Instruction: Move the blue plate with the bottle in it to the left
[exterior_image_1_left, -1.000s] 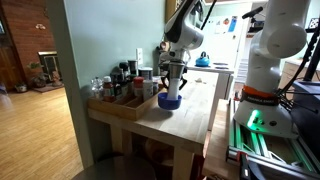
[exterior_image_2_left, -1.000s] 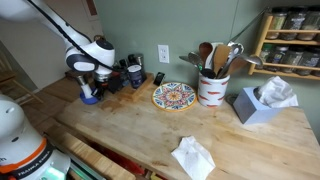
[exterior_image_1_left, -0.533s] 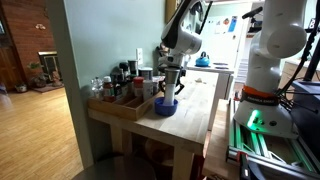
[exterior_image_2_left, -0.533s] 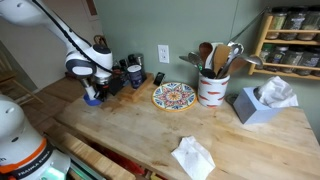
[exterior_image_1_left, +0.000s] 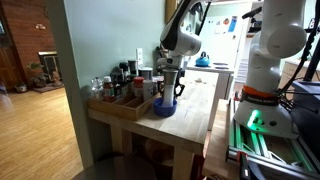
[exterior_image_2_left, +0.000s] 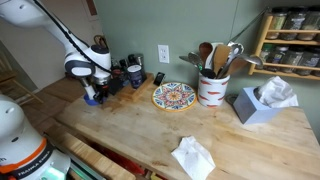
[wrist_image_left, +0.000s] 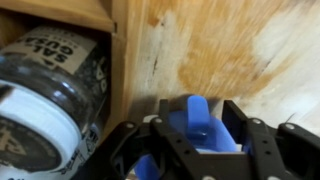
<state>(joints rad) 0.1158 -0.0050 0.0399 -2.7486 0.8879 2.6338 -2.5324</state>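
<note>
The blue plate (exterior_image_1_left: 165, 107) sits near the table's end, beside a wooden tray of jars, and shows in both exterior views (exterior_image_2_left: 92, 99). My gripper (exterior_image_1_left: 170, 92) (exterior_image_2_left: 95, 88) hangs down into it. In the wrist view the two black fingers (wrist_image_left: 197, 125) stand either side of a raised blue part of the plate (wrist_image_left: 195, 108) and are opening. The bottle is visible at the gripper in the first exterior view.
The wooden tray (exterior_image_1_left: 120, 102) (exterior_image_2_left: 122, 82) holds several jars; its wall (wrist_image_left: 120, 50) and a labelled jar (wrist_image_left: 45, 90) lie just beside the fingers. Further along stand a patterned plate (exterior_image_2_left: 173, 96), a utensil crock (exterior_image_2_left: 211, 88), a tissue box (exterior_image_2_left: 262, 104) and crumpled paper (exterior_image_2_left: 193, 157).
The gripper and the blue plate have shifted a little toward the table's end beside the tray. Over the last half second they barely move.
</note>
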